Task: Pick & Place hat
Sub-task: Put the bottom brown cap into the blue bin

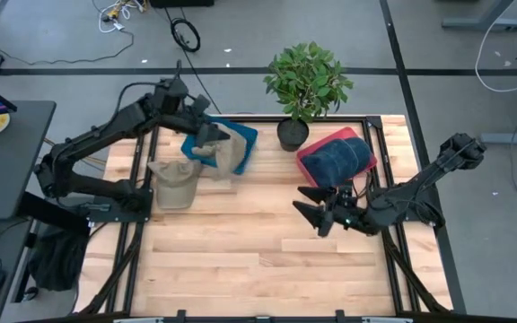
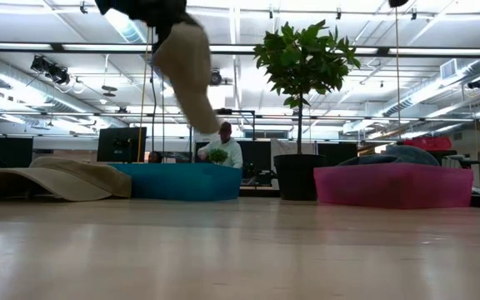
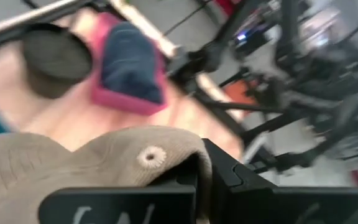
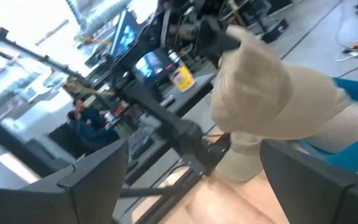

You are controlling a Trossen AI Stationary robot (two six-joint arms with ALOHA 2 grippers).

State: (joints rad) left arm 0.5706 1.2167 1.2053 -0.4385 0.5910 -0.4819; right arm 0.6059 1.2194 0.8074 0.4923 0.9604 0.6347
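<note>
My left gripper [image 1: 206, 135] is shut on a tan cap [image 1: 215, 145], which is lifted above the blue bin [image 1: 240, 144] and hangs high in the low view [image 2: 186, 75]. A second tan cap [image 1: 173, 184] lies brim-down on the table left of that bin, also visible as the low tan cap [image 2: 48, 179]. A navy cap [image 1: 341, 154] rests in the red bin [image 1: 308, 157]. My right gripper [image 1: 302, 202] moves open, high above the table near the red bin. Its wrist view looks between the open fingers [image 4: 98, 177] at the lifted tan cap [image 4: 260, 93]. My left gripper [image 3: 197, 180] pinches the tan cap's crown fabric beside a stitched eyelet [image 3: 151, 157] between its two fingers, coming from above. The cap [image 2: 192, 92] is lifted clear and hangs below the fingers, over the blue bin.
A potted plant [image 1: 305, 85] stands at the table's far edge between the two bins. The black frame rails [image 1: 133, 193] run along the table's left and right sides. Bare wood [image 1: 240, 251] fills the near half. People show in the room behind [image 2: 223, 146].
</note>
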